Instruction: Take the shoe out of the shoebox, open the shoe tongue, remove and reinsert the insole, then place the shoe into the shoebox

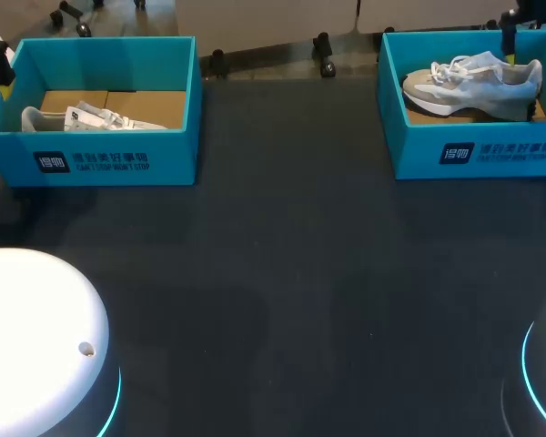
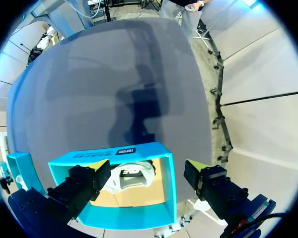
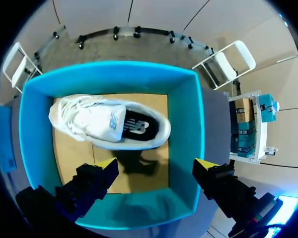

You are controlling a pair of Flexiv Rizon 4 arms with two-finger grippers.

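Left shoebox (image 1: 118, 164) at far left corner of table (image 1: 282, 273), white shoe (image 1: 91, 116) inside on cardboard floor. My left gripper (image 2: 147, 165) above it, fingers spread wide, holding nothing; one tip over box interior, other out past side wall. Right shoebox (image 1: 478, 150) at far right corner, grey-white shoe (image 1: 473, 84) inside, white laces, black insole showing. My right gripper (image 3: 156, 163) above that box, fingers wide apart, empty; one tip over box floor near shoe, other at side wall.

Even overhead light; soft shadow across table (image 2: 79, 89); darker shadow beside shoe (image 3: 89, 121) in shoebox (image 3: 185, 129).
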